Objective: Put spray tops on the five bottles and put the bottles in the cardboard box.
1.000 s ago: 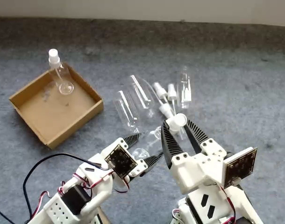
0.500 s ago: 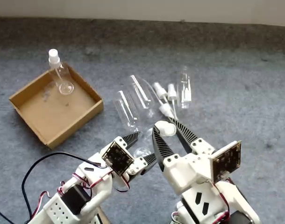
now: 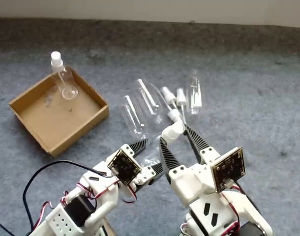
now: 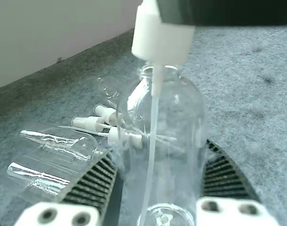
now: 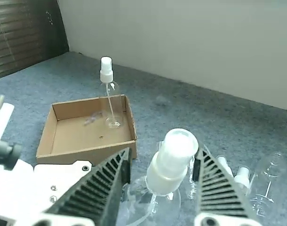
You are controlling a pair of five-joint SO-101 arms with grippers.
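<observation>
The step in hand is capping the second bottle. The left hand (image 3: pixel 149 156) is closed around a clear bottle (image 4: pixel 168 136) and holds it upright, its two ribbed fingers pressing the glass from either side. The right hand (image 3: pixel 174 133) is open around a white spray top (image 4: pixel 163 34) just above the bottle's mouth. The thin dip tube appears to run down through the neck into the bottle, while the cap itself is not seated on the rim. On the high view's clock face the pair of hands sits at six o'clock. The cardboard box (image 3: pixel 80 131) lies toward ten o'clock, with one finished bottle (image 3: pixel 64 81) standing in its far corner. Toward twelve o'clock three uncapped bottles (image 3: pixel 133 116) lie on the grey surface (image 3: pixel 248 88), with three loose tops (image 3: pixel 168 94) among them. The next move likely calls for lowering the top straight down along the bottle's axis until it meets the neck. It must then be pressed or twisted home while the left hand keeps the bottle from tilting — a skewed tube could jam at the rim. So I judge the task well short of half done.
</observation>
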